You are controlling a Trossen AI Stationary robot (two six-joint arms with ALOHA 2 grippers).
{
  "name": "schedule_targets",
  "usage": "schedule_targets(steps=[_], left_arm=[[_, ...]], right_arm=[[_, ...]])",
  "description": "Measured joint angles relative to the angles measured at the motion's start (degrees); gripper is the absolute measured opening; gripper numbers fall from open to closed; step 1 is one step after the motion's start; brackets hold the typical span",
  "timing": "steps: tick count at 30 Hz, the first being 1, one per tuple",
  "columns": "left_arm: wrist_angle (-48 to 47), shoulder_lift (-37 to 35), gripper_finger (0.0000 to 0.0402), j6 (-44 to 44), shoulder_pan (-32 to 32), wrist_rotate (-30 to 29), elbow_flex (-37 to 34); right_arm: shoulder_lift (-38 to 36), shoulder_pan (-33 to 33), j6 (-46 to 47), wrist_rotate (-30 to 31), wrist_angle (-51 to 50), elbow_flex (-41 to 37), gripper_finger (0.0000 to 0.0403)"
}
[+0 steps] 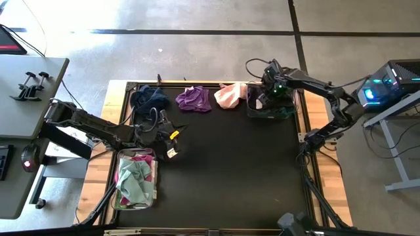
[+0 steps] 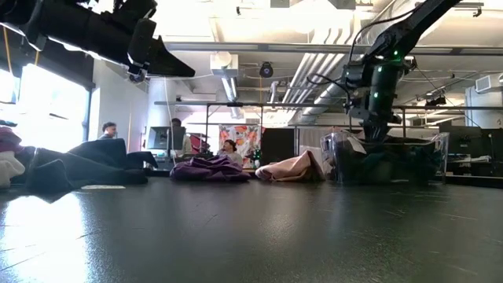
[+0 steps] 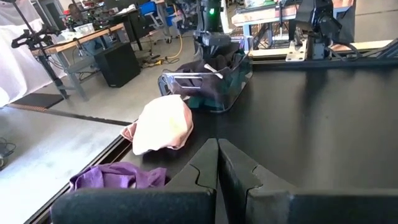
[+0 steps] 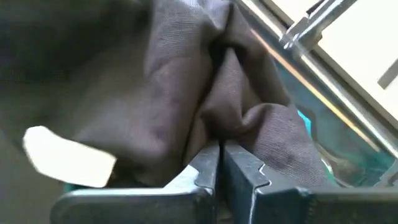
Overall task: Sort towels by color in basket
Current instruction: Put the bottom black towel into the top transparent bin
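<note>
Dark towel (image 4: 186, 93), apparently one, pinched in right hand (image 4: 219, 163); left hand (image 3: 217, 163) closed, empty.

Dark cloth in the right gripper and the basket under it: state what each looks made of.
Dark cloth: soft woven fabric, matte, with fine weave lines and deep folds where the right gripper pinches it. Basket: seemingly clear, glossy plastic, since contents show through, with a shiny metal-looking handle.

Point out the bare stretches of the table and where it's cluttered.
Bare: the black table's whole middle and near part, between the left basket and the right edge. Crowded: the far edge, where the navy, purple and pink towels and the right basket line up.
</note>
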Motion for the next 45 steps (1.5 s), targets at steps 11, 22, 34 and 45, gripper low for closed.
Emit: schedule_targets(steps=[11,22,34,45], left_arm=[[-1.4,0.0,0.0000,-0.9,0.0,0.0,0.0],[-1.4,0.0,0.0000,-1.4,0.0,0.0,0.0],[-1.5,0.0,0.0000,-1.6,0.0,0.0,0.0],[-1.4,0.0,0.0000,-1.9,0.1,-0.1,0.0]], right_arm=[[7.6,1.2,-1.3,-1.0,0.0,0.0,0.0074],[0.3,-0.5,2.5,-1.1,-13.2,7.6,0.0112],[-4.8,5.4,3.5,-1.2,16.1,-5.9,0.0112],[-4.9,6.5,7.9,-0.4,33.0,-20.9,0.0112]])
